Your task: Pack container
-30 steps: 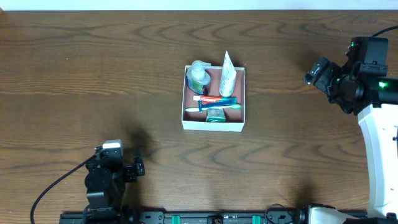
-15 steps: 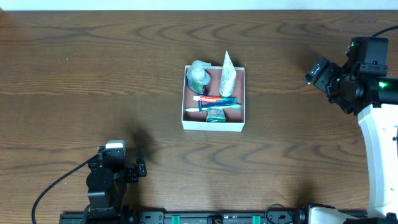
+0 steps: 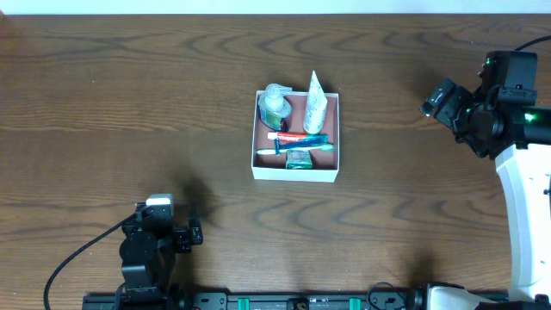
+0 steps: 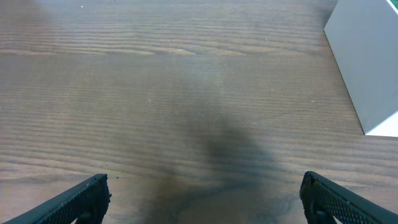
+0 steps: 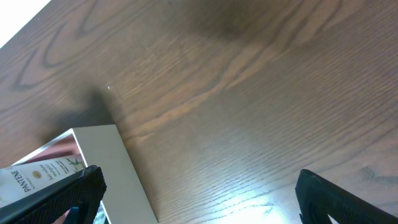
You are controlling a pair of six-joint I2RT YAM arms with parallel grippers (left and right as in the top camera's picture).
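Note:
The container (image 3: pixel 295 175), a square white-walled box with a pinkish-brown floor, sits at the table's middle. Inside lie a clear bottle (image 3: pixel 274 105), a white tube (image 3: pixel 315 102), a toothpaste tube (image 3: pixel 301 138), a toothbrush (image 3: pixel 303 148) and a green soap packet (image 3: pixel 298 158). My left gripper (image 4: pixel 203 198) is open and empty at the front left, with a container wall (image 4: pixel 370 62) at its far right. My right gripper (image 5: pixel 196 198) is open and empty at the far right, with the container's wall (image 5: pixel 118 168) and the white tube (image 5: pixel 43 174) at its lower left.
The left arm (image 3: pixel 155 241) rests near the table's front edge. The right arm (image 3: pixel 491 108) and its white base (image 3: pixel 525 215) stand at the right edge. Bare dark wood surrounds the container on all sides.
The left arm shifted slightly to the right between the earliest frame and now. The right arm and the container's contents have not moved.

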